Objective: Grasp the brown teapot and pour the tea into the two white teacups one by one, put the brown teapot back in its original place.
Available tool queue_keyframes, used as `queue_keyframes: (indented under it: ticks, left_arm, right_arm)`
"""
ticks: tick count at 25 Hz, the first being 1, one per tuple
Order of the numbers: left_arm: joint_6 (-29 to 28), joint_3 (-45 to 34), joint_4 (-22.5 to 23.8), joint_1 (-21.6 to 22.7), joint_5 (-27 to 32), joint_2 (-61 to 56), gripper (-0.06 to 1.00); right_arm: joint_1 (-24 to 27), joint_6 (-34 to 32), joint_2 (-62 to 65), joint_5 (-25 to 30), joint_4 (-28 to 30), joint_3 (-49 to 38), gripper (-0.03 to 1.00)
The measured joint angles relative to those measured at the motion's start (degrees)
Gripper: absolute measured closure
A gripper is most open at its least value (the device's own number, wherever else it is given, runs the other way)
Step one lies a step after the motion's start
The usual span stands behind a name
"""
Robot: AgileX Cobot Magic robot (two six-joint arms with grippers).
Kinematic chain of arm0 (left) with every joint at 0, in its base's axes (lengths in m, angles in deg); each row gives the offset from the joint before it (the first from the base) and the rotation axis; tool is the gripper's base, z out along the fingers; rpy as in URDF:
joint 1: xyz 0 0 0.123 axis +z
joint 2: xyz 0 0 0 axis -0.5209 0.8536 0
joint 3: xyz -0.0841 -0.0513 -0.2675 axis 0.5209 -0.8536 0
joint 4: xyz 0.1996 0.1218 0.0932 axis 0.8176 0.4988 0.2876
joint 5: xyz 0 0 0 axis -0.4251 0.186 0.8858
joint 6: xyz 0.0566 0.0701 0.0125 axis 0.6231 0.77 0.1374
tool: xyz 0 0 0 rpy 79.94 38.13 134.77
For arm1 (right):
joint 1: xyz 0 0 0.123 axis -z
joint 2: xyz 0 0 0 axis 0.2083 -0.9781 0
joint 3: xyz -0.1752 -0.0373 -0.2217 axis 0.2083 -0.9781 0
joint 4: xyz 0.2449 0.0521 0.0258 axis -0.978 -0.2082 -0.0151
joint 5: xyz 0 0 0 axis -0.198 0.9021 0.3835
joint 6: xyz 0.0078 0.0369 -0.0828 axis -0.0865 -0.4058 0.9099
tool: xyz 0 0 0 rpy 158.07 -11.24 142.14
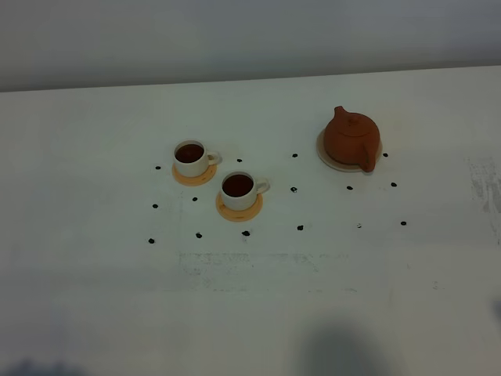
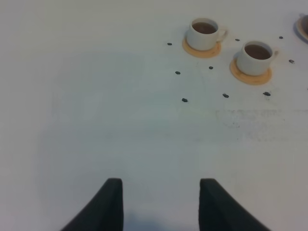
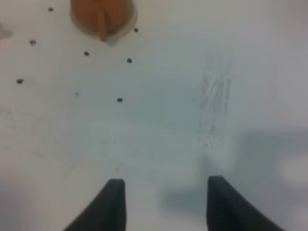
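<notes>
The brown teapot [image 1: 352, 139] stands upright on its cream saucer [image 1: 323, 150] at the right of the table, its handle toward the front. Two white teacups [image 1: 192, 158] [image 1: 239, 190] sit on orange coasters at centre left, both holding dark tea [image 1: 237, 185]. The left wrist view shows the same cups [image 2: 204, 32] [image 2: 257, 57] far ahead of my left gripper [image 2: 161, 204], which is open and empty. My right gripper [image 3: 166, 204] is open and empty too, well back from the teapot [image 3: 102, 14]. Neither gripper shows in the high view.
Small black dots [image 1: 294, 189] mark the white table around the cups and teapot. Faint scuff marks [image 1: 258, 262] lie in front of the cups and near the right edge [image 1: 485, 184]. The table's back edge meets a grey wall.
</notes>
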State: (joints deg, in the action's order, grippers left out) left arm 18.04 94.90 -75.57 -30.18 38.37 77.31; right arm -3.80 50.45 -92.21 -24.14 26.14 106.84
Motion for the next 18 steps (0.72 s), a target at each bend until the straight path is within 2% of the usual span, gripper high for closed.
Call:
queue_keyframes:
  ticks: [5,9,18]
  left_arm:
    - [0.0,0.0,0.0,0.0,0.0,0.0,0.52]
    - [0.0,0.0,0.0,0.0,0.0,0.0,0.52]
    - [0.1,0.0,0.0,0.0,0.0,0.0,0.52]
  right_arm:
    - [0.0,0.0,12.5,-2.1,-1.1,-7.0,0.59]
    - [0.0,0.0,19.4,-1.6,-2.9,-11.0,0.59]
    - [0.0,2.5,26.8,3.5,-2.9,-15.2,0.59]
